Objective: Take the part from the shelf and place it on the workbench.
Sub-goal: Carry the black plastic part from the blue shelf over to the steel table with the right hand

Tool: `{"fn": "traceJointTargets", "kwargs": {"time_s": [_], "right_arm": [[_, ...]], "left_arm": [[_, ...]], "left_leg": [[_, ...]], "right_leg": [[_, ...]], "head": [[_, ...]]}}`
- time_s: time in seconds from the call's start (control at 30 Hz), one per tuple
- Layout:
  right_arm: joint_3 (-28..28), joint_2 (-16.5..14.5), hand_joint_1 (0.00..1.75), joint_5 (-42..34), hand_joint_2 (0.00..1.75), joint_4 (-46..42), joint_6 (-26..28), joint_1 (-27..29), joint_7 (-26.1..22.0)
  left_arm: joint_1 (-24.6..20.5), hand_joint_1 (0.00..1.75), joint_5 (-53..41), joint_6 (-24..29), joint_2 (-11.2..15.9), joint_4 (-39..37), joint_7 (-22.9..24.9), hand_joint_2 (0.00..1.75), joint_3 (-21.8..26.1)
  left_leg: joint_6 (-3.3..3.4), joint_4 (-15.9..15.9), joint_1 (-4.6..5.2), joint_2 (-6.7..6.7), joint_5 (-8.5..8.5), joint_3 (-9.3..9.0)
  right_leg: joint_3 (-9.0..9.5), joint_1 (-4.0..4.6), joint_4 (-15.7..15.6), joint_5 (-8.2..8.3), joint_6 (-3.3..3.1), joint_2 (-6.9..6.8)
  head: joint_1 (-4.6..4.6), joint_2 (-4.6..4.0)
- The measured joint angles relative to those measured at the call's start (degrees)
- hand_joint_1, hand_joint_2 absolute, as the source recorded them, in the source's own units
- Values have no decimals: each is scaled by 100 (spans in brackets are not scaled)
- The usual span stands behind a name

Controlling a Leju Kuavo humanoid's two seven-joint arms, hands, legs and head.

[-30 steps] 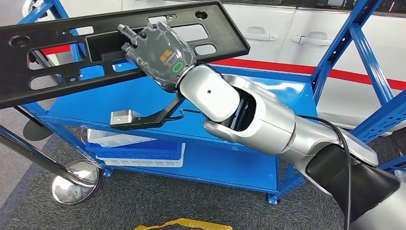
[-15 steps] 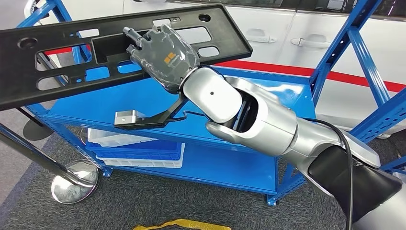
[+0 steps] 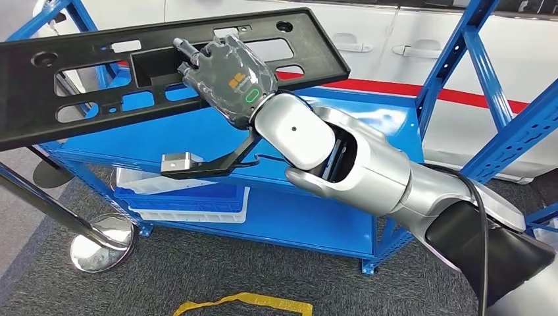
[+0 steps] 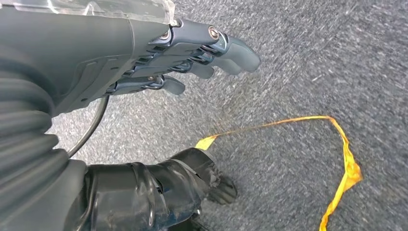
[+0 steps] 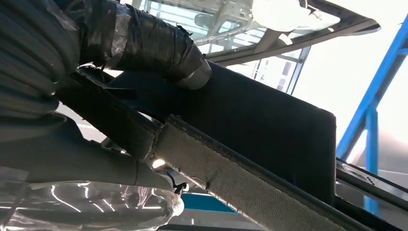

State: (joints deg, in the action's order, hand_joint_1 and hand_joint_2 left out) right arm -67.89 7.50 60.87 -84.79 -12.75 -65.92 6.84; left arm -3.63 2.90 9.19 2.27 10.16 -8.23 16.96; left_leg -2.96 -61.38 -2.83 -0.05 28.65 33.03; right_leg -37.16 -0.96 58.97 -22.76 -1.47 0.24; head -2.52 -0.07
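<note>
Head view: right hand [image 3: 227, 79] grips long black part [image 3: 79, 82] w/ cutouts, held tilted above blue shelf [image 3: 388, 125], part running from hand toward 9 o'clock. White/blue trays [image 3: 184, 201] on lower shelf level; chrome post base [image 3: 99, 247] on floor at 7 o'clock.

L wrist view: left hand [image 4: 159, 57] holds nothing, fingers extended close together, over grey carpet [image 4: 298, 62] w/ yellow tape [image 4: 337, 144].

R wrist view: fingers wrapped on part's edge [image 5: 250, 139].

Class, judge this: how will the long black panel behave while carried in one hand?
Probably stiff: the black panel juts far past the right robot hand without sagging. Likely light for its size, being thin with many cut-outs. It may swing or tilt, since the grip sits slightly off its middle.
</note>
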Motion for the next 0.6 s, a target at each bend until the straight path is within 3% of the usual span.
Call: {"fn": "traceJointTargets", "kwargs": {"time_s": [0.07, 0.17, 0.23, 0.3, 0.33, 0.37, 0.4, 0.43, 0.53, 0.6], "right_arm": [[0, 0, 175, -8, 175, -4, 3, -7, 0], [0, 8, 175, -23, 175, -11, 4, -10, -1], [0, 21, 175, -29, 175, -10, 4, -8, -2], [0, 28, 175, -33, 175, -10, 5, -6, -2], [0, 30, 175, -33, 175, -10, 5, -1, -3], [0, 30, 175, -33, 175, -10, 5, 6, -4], [0, 31, 175, -33, 175, -10, 5, 13, -7], [0, 32, 175, -33, 175, -10, 5, 17, -9], [1, 30, 175, -33, 175, -14, 7, 2, -12], [2, 29, 175, -33, 175, -17, 8, -9, -12]], "left_arm": [[-16, 0, -6, 5, 0, 0, 9, 175, 0], [-14, 0, -13, 8, -1, 0, 16, 175, 0], [-16, 0, -21, 9, -1, 0, 16, 175, 0], [-18, 0, -29, 11, 2, 0, 16, 175, 0], [-16, 0, -31, 11, 2, 0, 16, 175, 0], [-15, 0, -32, 13, 2, 0, 16, 175, 0], [-14, 0, -32, 13, 2, 0, 16, 175, 0], [-13, 0, -32, 14, 2, 0, 16, 175, 0], [-18, 0, -32, 12, -22, 0, 16, 175, 0], [-23, 0, -32, 10, -38, 0, 17, 175, 0]], "left_leg": [[38, 325, 29, -28, -50, -162], [164, 293, 52, -42, -124, -69], [287, 312, 50, -25, -219, 17], [369, 326, 71, -14, -326, 135], [386, 327, 89, -12, -376, 200], [395, 325, 111, -11, -422, 262], [402, 323, 139, -13, -464, 319], [407, 322, 172, -17, -503, 367], [407, 328, 241, -25, -612, 453], [361, 364, 226, -16, -705, 477]], "right_leg": [[-52, 19, 25, 52, 77, 8], [-100, 18, 39, 97, 192, 14], [-215, 1, 308, -204, 233, 3], [-436, 2, 1016, -761, 248, -7], [-530, 7, 1399, -970, 248, -6], [-559, 19, 1655, -1068, 238, -6], [-488, 34, 1707, -1049, 208, -6], [-305, 59, 1529, -938, 152, -5], [516, 202, 315, -626, -143, 2], [732, 272, -95, -572, -224, -5]], "head": [[-6, 0], [-15, 0], [-15, 0], [-16, 0], [-16, 0], [-17, 0], [-18, 0], [-19, 0], [-7, 0], [-13, 0]]}}
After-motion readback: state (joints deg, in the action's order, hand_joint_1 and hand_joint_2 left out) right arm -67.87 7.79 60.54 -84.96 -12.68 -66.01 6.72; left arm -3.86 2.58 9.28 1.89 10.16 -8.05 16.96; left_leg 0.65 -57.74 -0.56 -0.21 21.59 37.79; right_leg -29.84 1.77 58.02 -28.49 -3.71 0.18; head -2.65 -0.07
